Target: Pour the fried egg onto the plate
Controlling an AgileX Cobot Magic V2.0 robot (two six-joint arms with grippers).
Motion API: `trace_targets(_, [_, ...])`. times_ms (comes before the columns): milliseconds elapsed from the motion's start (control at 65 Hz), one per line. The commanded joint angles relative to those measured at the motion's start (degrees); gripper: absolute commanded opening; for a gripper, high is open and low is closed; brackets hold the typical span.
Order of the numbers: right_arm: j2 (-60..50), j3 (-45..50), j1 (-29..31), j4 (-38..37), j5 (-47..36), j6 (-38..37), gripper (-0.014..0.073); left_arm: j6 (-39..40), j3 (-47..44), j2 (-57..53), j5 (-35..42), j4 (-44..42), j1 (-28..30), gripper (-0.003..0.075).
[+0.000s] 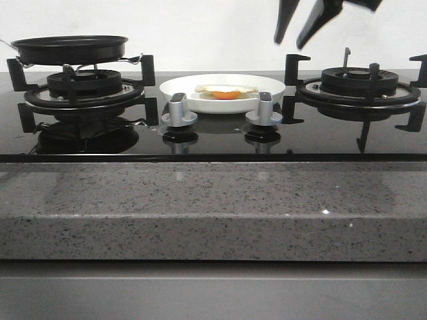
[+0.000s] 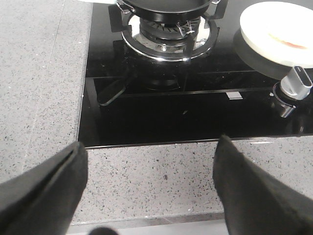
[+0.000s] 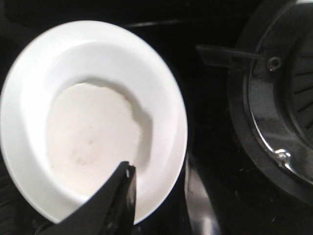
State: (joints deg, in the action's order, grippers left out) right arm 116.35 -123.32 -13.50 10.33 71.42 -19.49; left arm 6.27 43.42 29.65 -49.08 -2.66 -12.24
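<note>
The fried egg [image 1: 225, 92], pale with an orange yolk, lies flat in the white plate [image 1: 267, 83] at the middle of the black cooktop. A black frying pan [image 1: 67, 48] rests on the left burner and looks empty. My right gripper [image 1: 300, 27] hangs open above the plate's right side, holding nothing. In the right wrist view one dark finger [image 3: 120, 196] shows over the plate [image 3: 161, 93], where the egg [image 3: 93, 132] is washed out. My left gripper [image 2: 151, 191] is open over the granite counter, well short of the pan [image 2: 164, 5] and plate [image 2: 254, 36].
Two silver knobs [image 1: 179, 110] [image 1: 259, 109] stand just in front of the plate. The right burner [image 1: 360, 83] has raised black grate prongs. A speckled granite counter [image 1: 213, 200] runs along the front of the glass cooktop.
</note>
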Motion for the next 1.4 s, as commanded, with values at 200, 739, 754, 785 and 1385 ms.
trace_targets(200, [-16.37,7.05,-1.62,-9.05,4.21,4.53,0.0286,0.49,1.31,0.25,4.18,0.14,-0.47,0.0525])
trace_targets(739, [-58.42,53.71,-1.62,-9.05,-12.64,14.01,0.0286,0.49,1.31,0.25,4.18,0.14,-0.47,0.0525])
trace_targets(754, [-59.91,54.67,-1.62,-9.05,-12.91,14.01,0.0286,0.49,1.31,0.25,4.18,0.14,-0.47,0.0525])
trace_targets(785, [-62.39,56.91,-1.62,-9.05,-13.41,14.01,0.0286,0.49,1.31,0.25,4.18,0.14,-0.47,0.0525])
trace_targets(1385, [-87.83,78.52,-1.62,-9.05,-11.71,14.01,0.0286,0.49,1.31,0.25,4.44,0.14,-0.47,0.0525])
